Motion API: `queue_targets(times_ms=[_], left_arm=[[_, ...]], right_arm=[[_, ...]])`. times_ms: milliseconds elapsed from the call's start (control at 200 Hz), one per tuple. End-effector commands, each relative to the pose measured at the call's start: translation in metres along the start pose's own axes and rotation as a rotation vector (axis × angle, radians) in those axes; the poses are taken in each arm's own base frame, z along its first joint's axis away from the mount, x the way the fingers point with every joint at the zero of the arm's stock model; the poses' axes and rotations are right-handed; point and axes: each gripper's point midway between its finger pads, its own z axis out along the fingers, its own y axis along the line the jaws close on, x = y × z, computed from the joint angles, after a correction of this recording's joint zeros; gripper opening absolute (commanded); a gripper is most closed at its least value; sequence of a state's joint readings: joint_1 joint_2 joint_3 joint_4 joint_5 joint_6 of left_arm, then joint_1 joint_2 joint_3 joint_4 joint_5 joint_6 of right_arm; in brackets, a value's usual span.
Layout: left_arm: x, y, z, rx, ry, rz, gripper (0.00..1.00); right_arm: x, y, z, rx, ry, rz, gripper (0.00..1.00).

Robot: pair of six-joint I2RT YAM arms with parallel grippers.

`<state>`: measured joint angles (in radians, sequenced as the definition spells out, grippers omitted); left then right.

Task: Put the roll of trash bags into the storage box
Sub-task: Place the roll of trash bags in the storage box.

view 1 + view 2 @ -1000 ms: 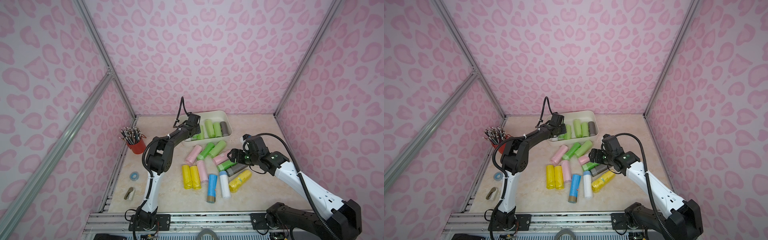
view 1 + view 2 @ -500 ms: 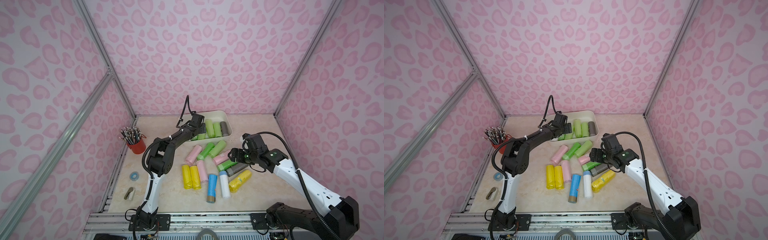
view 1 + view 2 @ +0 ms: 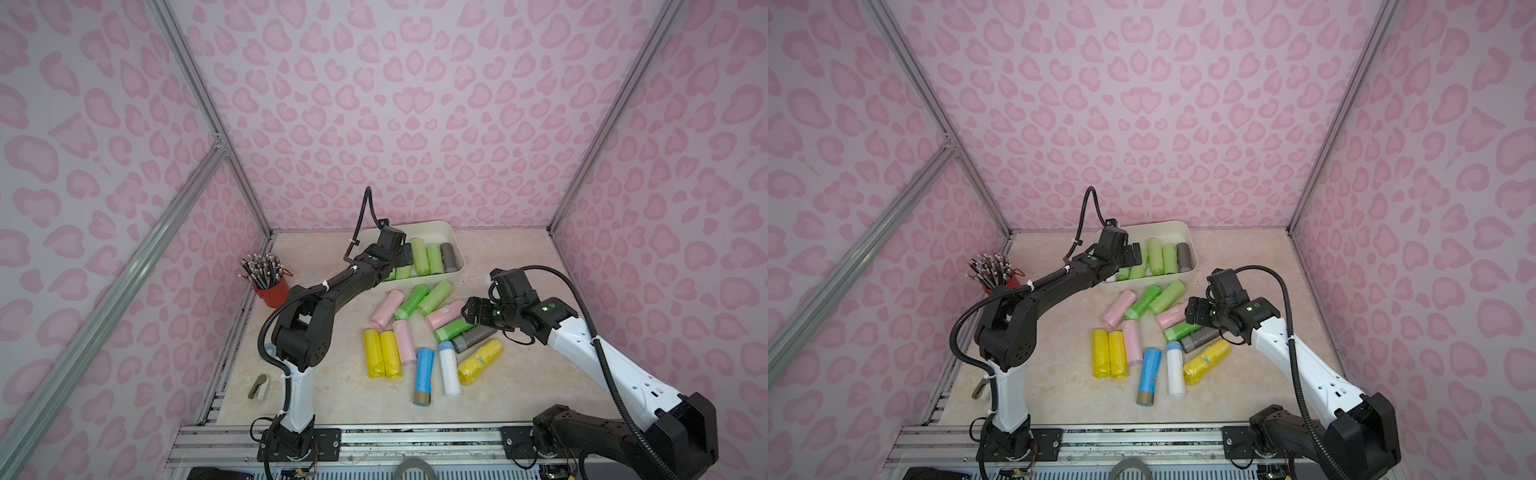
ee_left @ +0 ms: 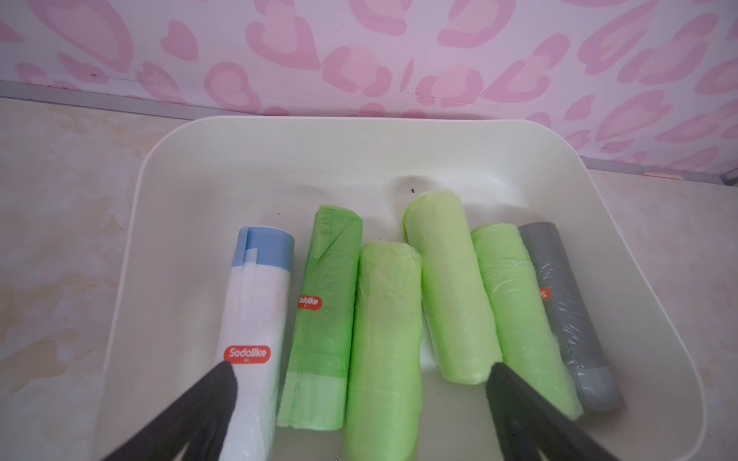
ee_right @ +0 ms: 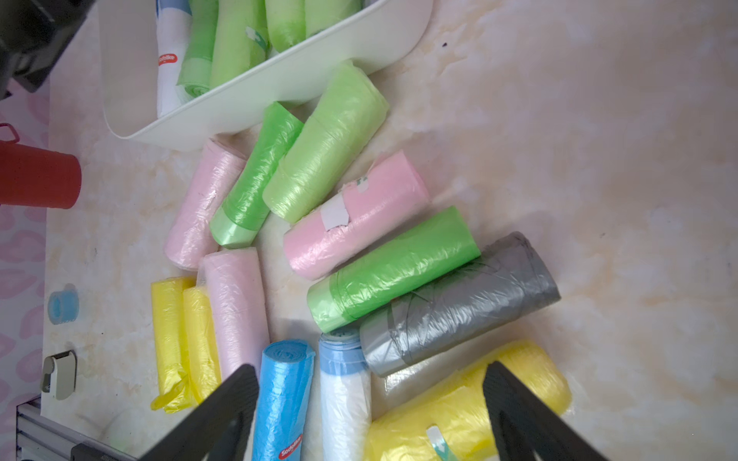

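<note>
Roll: a light green one, lying in the box. It is in the middle of a row of six and touches the rolls on both sides.
Left gripper: shut tight a second ago, and now its jaws are wide apart and hold nothing. It hangs just over the box, with that roll under the gap.
What changed: I think it just let that roll go. I cannot tell for sure which roll in the row it dropped.
What it means: one more roll is in the box, and this arm is free to get another.
Right gripper: jaws wide like before, holding nothing. It hangs outside the box, over the pile.
Loose rolls: many lie on the table just outside the box, on its near side.
Left to do: a lot, I think.
</note>
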<state>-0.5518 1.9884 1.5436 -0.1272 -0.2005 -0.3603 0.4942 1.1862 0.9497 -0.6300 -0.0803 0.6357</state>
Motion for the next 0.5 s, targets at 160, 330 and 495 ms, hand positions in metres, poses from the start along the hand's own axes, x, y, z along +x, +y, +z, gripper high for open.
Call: queue_targets(times_ms=[160,330,495], left_arm=[[-0.03,-0.002,-0.064,0.029,-0.164,-0.062,1.0],[-0.011,-0.001,-0.105,0.056,-0.169,-0.068,1.0],[0.013,-0.007,-0.143,0.103,-0.169,-0.067,1.0]], right_arm=[[0.026,-0.017,0.003,0.024,0.072,0.054,0.9],[0.039,-0.033,-0.004,0.074,0.11,0.097,0.9],[0.052,-0.048,-0.015,0.118,0.15,0.139,0.9]])
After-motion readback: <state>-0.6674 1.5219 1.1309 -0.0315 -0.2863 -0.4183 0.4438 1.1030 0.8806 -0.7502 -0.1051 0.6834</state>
